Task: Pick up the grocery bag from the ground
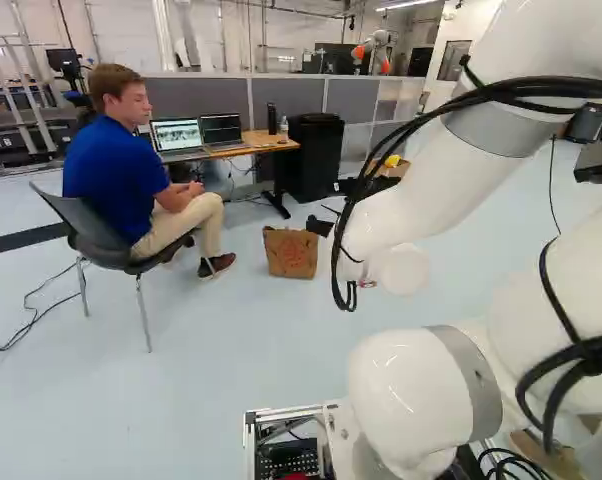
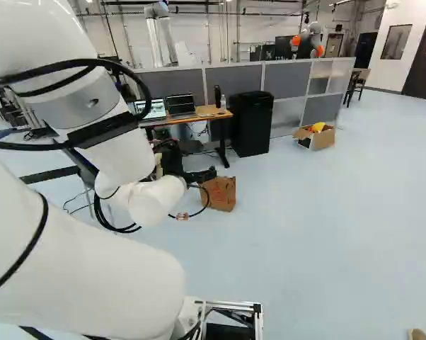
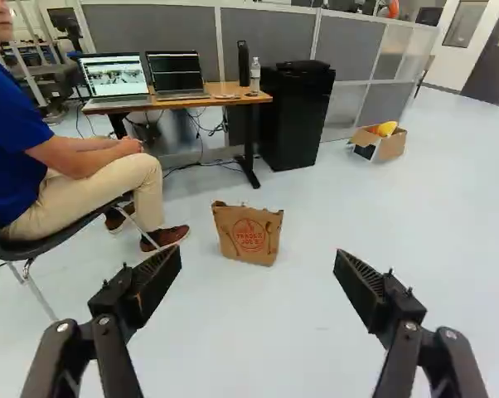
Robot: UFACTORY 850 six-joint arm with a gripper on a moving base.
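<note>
Beyond the white wrist, my black gripper (image 2: 188,167) shows partly in the right base view, the arm covering the rest. In the wrist view the gripper (image 3: 258,255) stands open, its two fingers wide apart with nothing held between them. The brown paper grocery bag (image 3: 248,235) with a red print stands upright on the floor, some way ahead of the fingers and roughly centred between them. It also appears just left of the arm's wrist, as a bag (image 1: 290,253) in the left base view, and right of the wrist as a bag (image 2: 219,193) in the right base view.
A seated person's shoes (image 3: 165,237) rest on the floor beside the bag. Behind it stand a desk (image 3: 183,99) with laptops, a black cabinet (image 3: 296,116) and grey partitions. Farther right lies an open cardboard box (image 3: 388,148). Another robot (image 2: 309,41) stands beyond the partitions.
</note>
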